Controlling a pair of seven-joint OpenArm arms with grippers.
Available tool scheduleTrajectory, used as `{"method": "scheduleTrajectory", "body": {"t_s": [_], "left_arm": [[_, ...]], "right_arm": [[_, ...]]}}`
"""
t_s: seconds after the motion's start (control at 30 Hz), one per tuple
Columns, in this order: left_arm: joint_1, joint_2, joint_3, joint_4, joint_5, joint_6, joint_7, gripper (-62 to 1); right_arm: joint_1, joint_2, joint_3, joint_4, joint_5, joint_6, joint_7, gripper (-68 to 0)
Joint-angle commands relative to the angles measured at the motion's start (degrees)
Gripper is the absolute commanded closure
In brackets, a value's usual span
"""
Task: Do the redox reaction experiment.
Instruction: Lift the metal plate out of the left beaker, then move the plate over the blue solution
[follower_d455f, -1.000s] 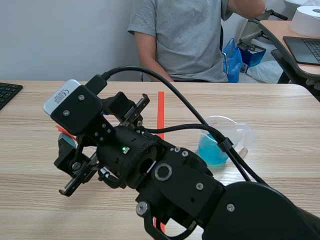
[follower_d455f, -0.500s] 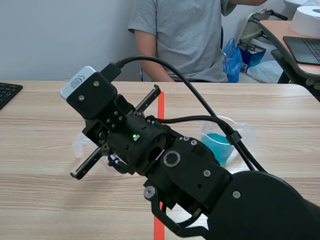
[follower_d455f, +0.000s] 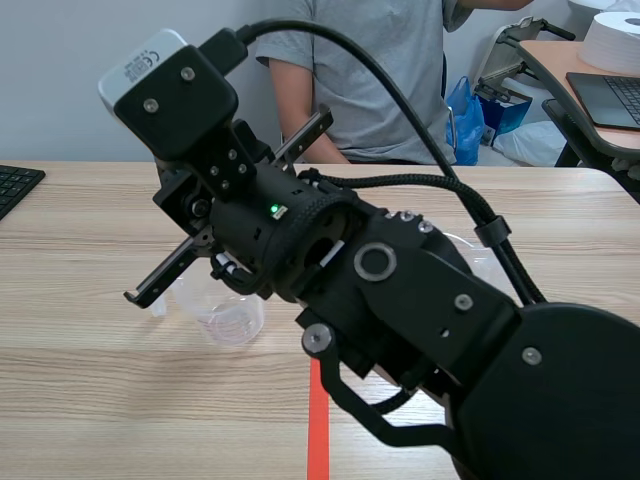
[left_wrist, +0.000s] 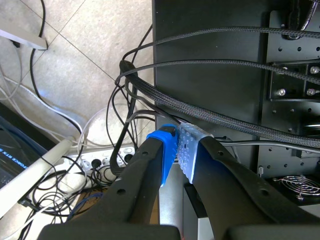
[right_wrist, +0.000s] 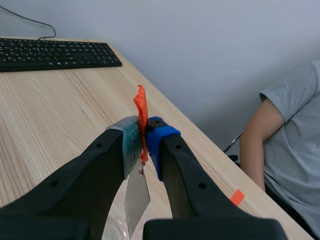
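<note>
Orange-tagged metal strip (right_wrist: 136, 200) clenched in right gripper (right_wrist: 143, 139), w/ clear beaker (follower_d455f: 228, 312) under it; left gripper (left_wrist: 177, 148) closed, empty.

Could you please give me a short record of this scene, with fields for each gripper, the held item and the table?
Right gripper: shut on a metal strip with an orange tag, above the table
Left gripper: shut on nothing, facing floor cables
Clear cup: upright on the table, below that strip
Keyboard: at the table's edge
Person: seated across the table
</note>
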Motion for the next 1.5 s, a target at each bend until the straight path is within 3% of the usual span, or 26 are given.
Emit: {"method": "scheduleTrajectory", "body": {"t_s": [0.0,0.6,0.8,1.0,1.37,1.47], "left_arm": [[0.66,0.13,-0.26,0.92,-0.09,-0.11,-0.57,-4.7],[0.63,0.13,-0.26,0.94,-0.09,-0.11,-0.81,-4.7],[0.63,0.13,-0.26,0.94,-0.09,-0.11,-0.76,-4.7],[0.61,0.13,-0.26,0.94,-0.11,-0.13,-0.79,-4.7],[0.63,0.11,-0.26,0.92,-0.09,-0.13,-0.74,-4.7],[0.63,0.13,-0.26,0.92,-0.11,-0.13,-0.74,-4.7]], "right_arm": [[1.11,0.68,0.46,2.32,0.33,-0.44,-0.15,-1.1],[0.92,3.10,2.29,16.83,2.97,-0.02,-9.66,-1.1],[-0.28,5.05,5.55,22.56,5.22,3.10,-12.20,-1.1],[-2.64,9.16,13.60,26.18,10.05,9.09,-12.17,-1.1],[-8.50,16.90,35.93,26.34,23.21,22.91,-9.77,-1.1],[-10.21,19.21,41.79,26.34,26.51,25.62,-9.09,-1.1]]}}
